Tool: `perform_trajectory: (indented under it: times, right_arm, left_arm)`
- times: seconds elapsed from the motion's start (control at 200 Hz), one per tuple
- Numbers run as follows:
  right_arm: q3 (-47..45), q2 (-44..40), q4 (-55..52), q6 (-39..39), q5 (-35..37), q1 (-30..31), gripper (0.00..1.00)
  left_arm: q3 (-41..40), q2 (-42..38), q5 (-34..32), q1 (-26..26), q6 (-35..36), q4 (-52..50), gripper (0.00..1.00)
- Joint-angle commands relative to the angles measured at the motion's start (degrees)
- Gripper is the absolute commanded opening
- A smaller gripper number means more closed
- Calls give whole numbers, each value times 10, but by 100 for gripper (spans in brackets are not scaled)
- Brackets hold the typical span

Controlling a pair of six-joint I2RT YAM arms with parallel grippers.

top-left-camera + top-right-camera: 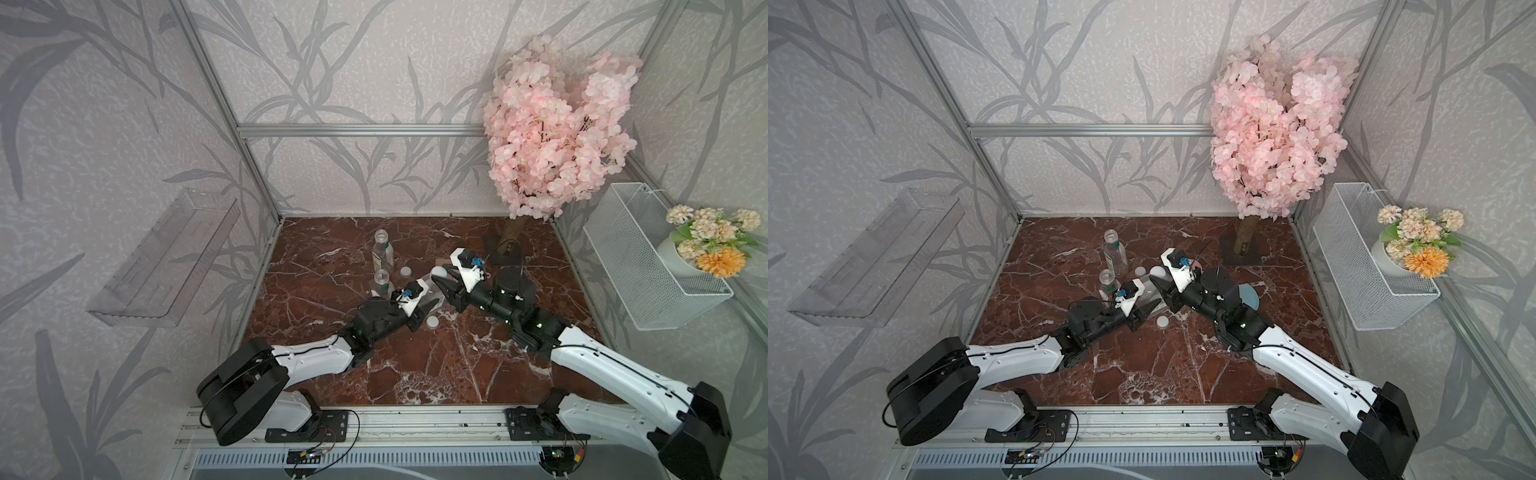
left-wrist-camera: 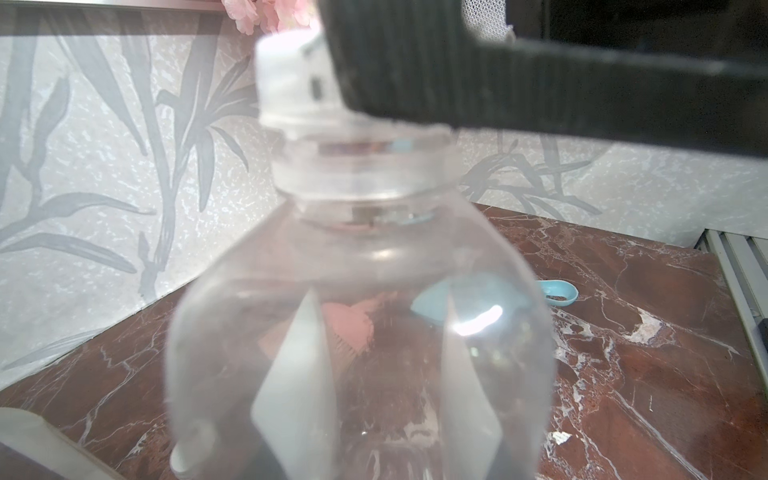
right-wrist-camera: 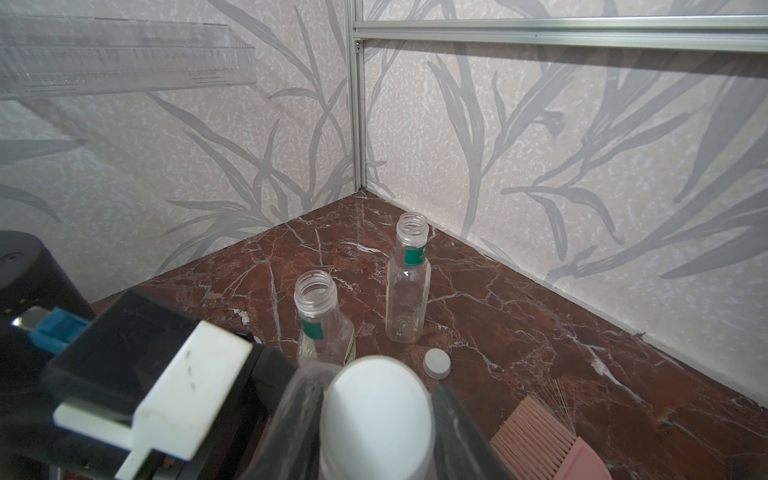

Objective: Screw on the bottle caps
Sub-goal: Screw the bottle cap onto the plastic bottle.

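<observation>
My left gripper (image 1: 430, 306) (image 2: 378, 415) is shut on the body of the wider clear bottle (image 2: 361, 291) (image 1: 426, 291), which is tilted toward the right arm. A white bottle cap (image 3: 376, 411) (image 2: 286, 79) (image 1: 437, 272) sits slightly askew on its neck. My right gripper (image 3: 376, 428) (image 1: 1156, 281) is shut on that cap, with a black finger on each side. Two square bottles with green labels (image 3: 409, 282) (image 3: 320, 316) stand open behind. One loose cap (image 3: 436, 363) (image 1: 405, 272) lies beside them. Another cap (image 1: 433, 322) lies just in front of the left gripper.
A pink brush (image 3: 536, 440) and a blue scoop (image 2: 557, 293) lie on the marble under the right arm. The pink blossom tree (image 1: 557, 137) stands at the back right. A wire basket (image 1: 648, 266) hangs on the right wall, a clear shelf (image 1: 166, 266) on the left.
</observation>
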Motion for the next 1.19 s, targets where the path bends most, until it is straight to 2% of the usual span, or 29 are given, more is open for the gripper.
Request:
perform_trajectory:
  times: [0.0,0.245,0.55,0.655,0.81,0.875,0.965,1.025,1.13,1.19]
  right_arm:
    - [9,-3,-61,-6,30,-6,47]
    - [19,-15,-74,-11,21,-6,62]
    - [57,-50,-154,-43,5,-8,92]
    - [78,-68,-202,-60,-32,-25,99]
    - [108,-101,-268,-98,-153,-87,99]
    - [118,-109,-285,-111,-235,-130,99]
    - [126,-111,-279,-124,-394,-200,99]
    - [131,-106,-272,-141,-477,-224,99]
    - [149,-83,-274,-172,-536,-228,100]
    - [161,-61,-273,-182,-567,-228,97]
  left_arm:
    - [13,-5,15,-4,-2,100,21]
    - [14,7,12,-4,-4,101,21]
    - [15,14,12,-3,-7,99,21]
    - [14,12,19,-1,-9,96,21]
    - [10,1,42,3,-14,94,21]
    - [10,-4,56,4,-15,91,21]
    - [10,-10,91,4,-15,87,21]
    - [10,-15,114,4,-18,84,21]
    - [9,-24,150,4,-18,77,21]
    - [11,-30,169,3,-18,67,21]
